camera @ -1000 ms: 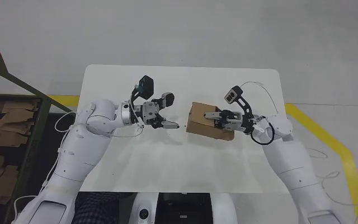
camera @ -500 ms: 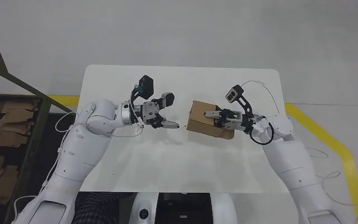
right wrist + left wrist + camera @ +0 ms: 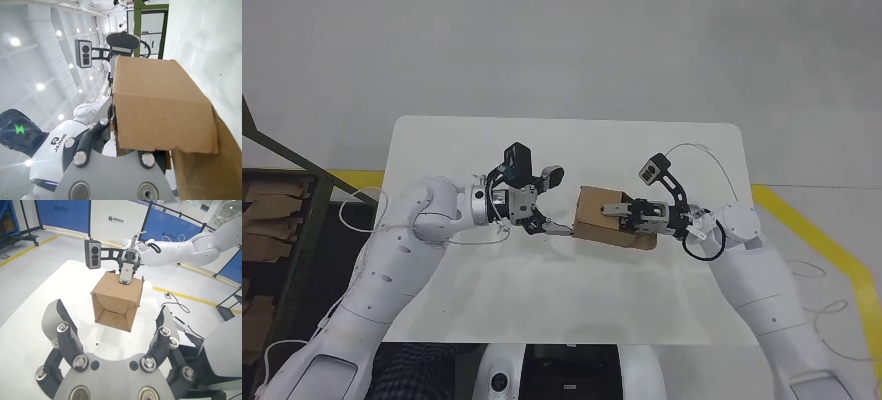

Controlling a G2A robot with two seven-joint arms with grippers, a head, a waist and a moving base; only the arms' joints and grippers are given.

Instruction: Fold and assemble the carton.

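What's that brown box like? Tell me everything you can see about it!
The carton is plain brown cardboard, folded into a box and turned sideways over the white table. The end facing the left pincer is closed, showing flaps slanting inward and slightly ragged edges. The right pincer grips its top wall from the far end. The left pincer is open, close by, not touching it.
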